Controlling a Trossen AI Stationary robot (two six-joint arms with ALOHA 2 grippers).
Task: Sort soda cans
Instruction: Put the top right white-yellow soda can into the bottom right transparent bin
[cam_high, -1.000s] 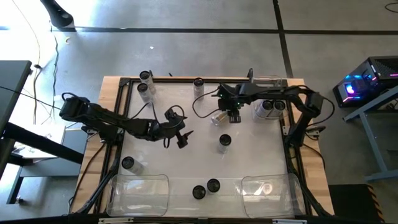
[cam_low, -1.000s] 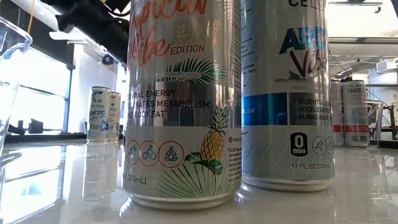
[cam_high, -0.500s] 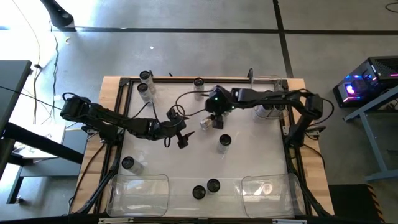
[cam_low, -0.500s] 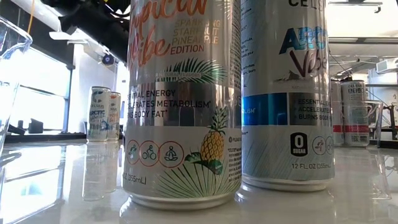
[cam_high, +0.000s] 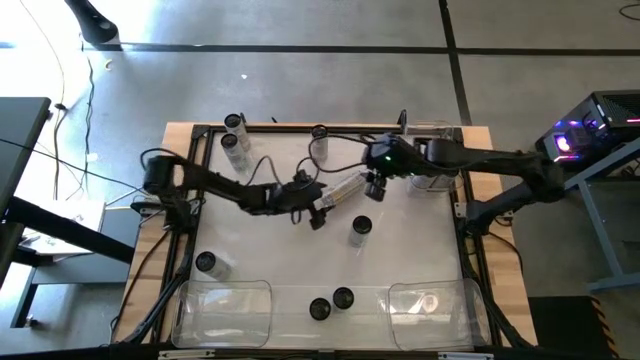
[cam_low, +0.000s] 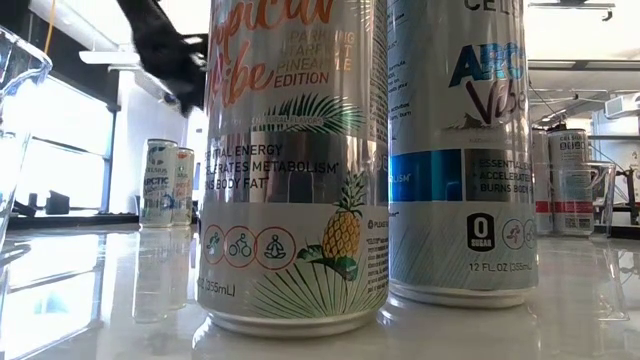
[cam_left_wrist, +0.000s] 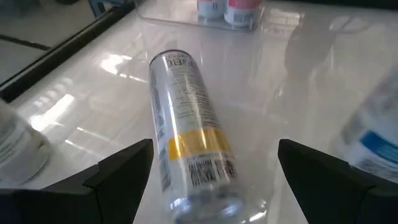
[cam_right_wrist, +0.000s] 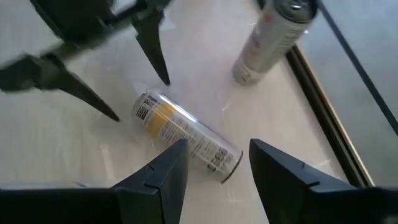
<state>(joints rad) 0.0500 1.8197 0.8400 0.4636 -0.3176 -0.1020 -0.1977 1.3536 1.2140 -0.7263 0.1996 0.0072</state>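
Silvery can (cam_high: 345, 188) with a yellow band lies toppled mid-desk (cam_high: 270, 255) — left fingers (cam_left_wrist: 118, 171) spread wide, right fingers (cam_right_wrist: 158, 171) apart, neither gripping it. Nearby labels read "Arctic Vibe" and "Tropical Vibe".

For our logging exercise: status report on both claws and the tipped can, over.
Left claw open, straddling one end of the yellow-banded can, no grip. Right claw part-open above the can's other end, no grip. Can lying flat on table. Nothing in the way.

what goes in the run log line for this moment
yellow-band can: lying on its side mid-table | left claw: open, straddling it | right claw: open above it
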